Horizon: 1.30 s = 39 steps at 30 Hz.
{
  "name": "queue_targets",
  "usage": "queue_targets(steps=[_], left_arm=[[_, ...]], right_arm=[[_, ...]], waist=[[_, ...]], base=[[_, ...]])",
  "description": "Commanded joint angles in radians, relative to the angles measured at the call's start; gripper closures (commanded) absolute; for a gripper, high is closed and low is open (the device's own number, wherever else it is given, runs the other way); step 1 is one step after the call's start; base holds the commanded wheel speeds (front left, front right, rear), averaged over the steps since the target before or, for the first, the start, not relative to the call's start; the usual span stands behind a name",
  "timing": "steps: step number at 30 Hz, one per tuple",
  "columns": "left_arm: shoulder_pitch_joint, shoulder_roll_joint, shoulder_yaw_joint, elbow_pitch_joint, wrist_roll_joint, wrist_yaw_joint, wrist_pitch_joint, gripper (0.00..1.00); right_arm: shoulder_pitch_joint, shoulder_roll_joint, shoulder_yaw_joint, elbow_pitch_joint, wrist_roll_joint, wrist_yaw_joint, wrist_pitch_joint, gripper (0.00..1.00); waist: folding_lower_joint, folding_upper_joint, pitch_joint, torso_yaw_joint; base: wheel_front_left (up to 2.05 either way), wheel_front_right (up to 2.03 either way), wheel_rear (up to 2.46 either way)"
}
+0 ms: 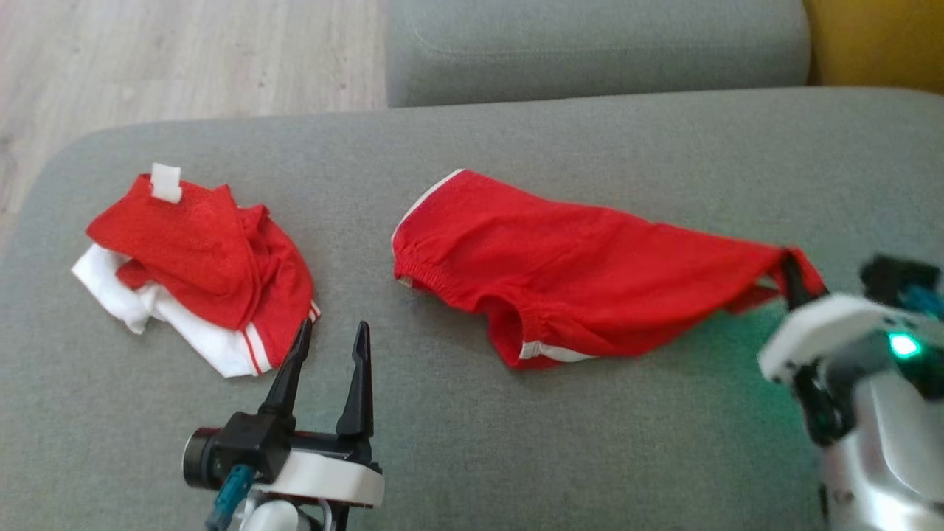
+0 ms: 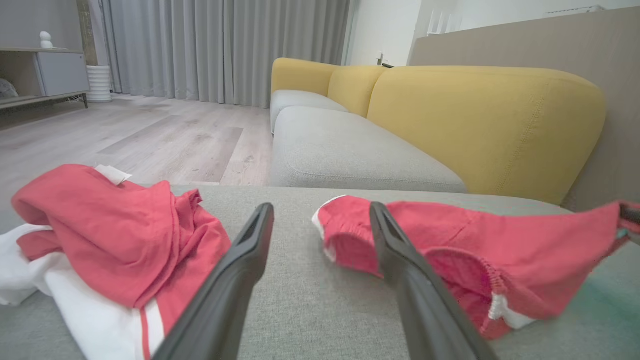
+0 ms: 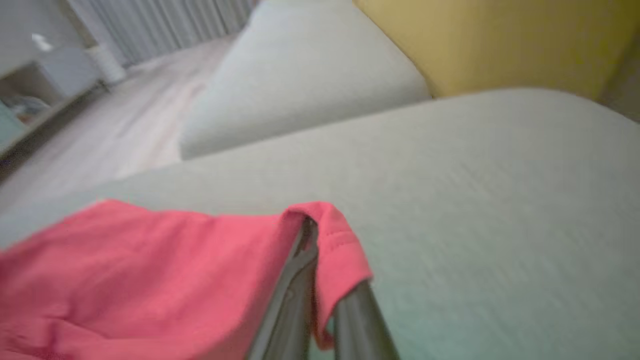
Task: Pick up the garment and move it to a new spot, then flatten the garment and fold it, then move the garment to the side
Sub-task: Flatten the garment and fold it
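Note:
A red garment [image 1: 575,273] with white trim lies stretched across the middle of the grey sofa seat [image 1: 516,140]. Its right corner is lifted and pinched in my right gripper [image 1: 793,276], which is shut on the cloth. In the right wrist view the red garment [image 3: 150,270] drapes over the closed fingers [image 3: 300,280]. My left gripper [image 1: 330,335] hovers open near the front of the seat, left of the garment, holding nothing. In the left wrist view its two fingers [image 2: 240,270] frame the bare seat, with the garment [image 2: 450,250] to the right.
A second crumpled red and white garment [image 1: 199,273] with a white tag lies at the seat's left end. Wooden floor [image 1: 184,59] lies beyond the seat's left and far edge. Another grey cushion [image 1: 597,44] and a yellow backrest [image 2: 480,120] stand behind.

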Motion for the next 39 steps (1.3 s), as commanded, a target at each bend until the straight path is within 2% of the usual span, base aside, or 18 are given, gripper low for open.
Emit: queue_targets(steps=[1,5,11,12,13,19,23,32,39], left_arm=[[-0.049,0.0,0.034,-0.029,0.009,-0.006,-0.009,0.0],[-0.061,0.0,0.035,-0.025,0.012,-0.011,-0.009,0.0],[-0.073,0.0,0.021,-0.019,0.01,-0.014,-0.009,0.0],[-0.074,0.0,0.018,-0.018,0.008,-0.014,-0.009,0.0],[-0.074,0.0,0.016,-0.018,0.007,-0.015,-0.009,0.0],[-0.076,0.0,0.014,-0.018,0.005,-0.011,-0.009,0.0],[-0.072,0.0,0.019,-0.027,0.005,-0.006,-0.009,0.0],[-0.061,0.0,0.02,-0.046,0.008,-0.01,-0.009,0.0],[-0.056,0.0,0.005,-0.049,0.004,-0.014,-0.009,0.0]], right_arm=[[-0.057,0.0,-0.01,-0.04,-0.037,-0.001,0.002,1.0],[-0.05,0.006,-0.074,-0.038,-0.106,-0.001,0.018,1.0],[-0.071,0.012,-0.087,-0.013,-0.155,-0.001,0.039,1.0],[-0.078,0.012,-0.083,-0.008,-0.171,-0.001,0.032,0.7],[-0.085,0.012,-0.082,-0.003,-0.19,-0.001,0.024,0.0],[-0.101,0.009,-0.093,-0.013,-0.268,-0.001,-0.054,0.0],[-0.068,0.012,-0.069,-0.063,-0.26,-0.001,-0.134,0.0],[0.132,0.014,0.091,-0.24,-0.132,-0.001,-0.307,0.0],[0.25,0.014,0.122,-0.291,-0.067,-0.001,-0.372,0.0]], waist=[[-0.0001,-0.0001,0.014,-0.01],[-0.0001,-0.0001,0.024,-0.014],[-0.0001,-0.0001,0.027,-0.006],[-0.0001,-0.0001,0.028,-0.004],[-0.0001,-0.0001,0.027,-0.001],[-0.0001,-0.0001,0.018,0.0],[-0.0001,-0.0001,0.006,-0.015],[-0.0001,-0.0001,-0.011,-0.068],[-0.0001,-0.0001,-0.009,-0.098]], base=[[0.0,0.0,0.0],[0.0,0.0,0.0],[0.0,0.0,0.0],[0.0,0.0,0.0],[0.0,0.0,0.0],[0.0,0.0,0.0],[0.0,0.0,0.0],[0.0,0.0,0.0],[0.0,0.0,0.0]])
